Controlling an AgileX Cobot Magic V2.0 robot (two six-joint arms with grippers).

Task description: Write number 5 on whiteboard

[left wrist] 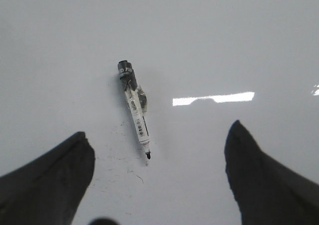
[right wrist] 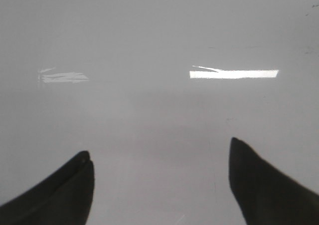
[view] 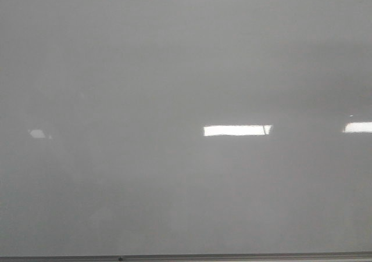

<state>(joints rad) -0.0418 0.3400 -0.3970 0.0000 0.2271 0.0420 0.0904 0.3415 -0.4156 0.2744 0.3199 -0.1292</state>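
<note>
The whiteboard (view: 174, 70) fills the front view as a glossy pale grey surface, and no number 5 shows on it. In the left wrist view a marker (left wrist: 134, 108) lies flat on the whiteboard (left wrist: 224, 40), black end away from the fingers, uncapped dark tip pointing toward them. My left gripper (left wrist: 158, 137) is open, its dark fingers (left wrist: 55, 180) wide apart, and the marker's tip lies just beyond the gap. My right gripper (right wrist: 159, 155) is open over bare whiteboard (right wrist: 149, 30) with nothing between its fingers. Neither gripper shows in the front view.
A thin metal edge strip (view: 186, 257) runs along the board's bottom in the front view. Bright rectangular light reflections (view: 237, 130) sit on the surface. Faint smudges and short stray ink specks (left wrist: 137, 175) mark the board near the marker's tip.
</note>
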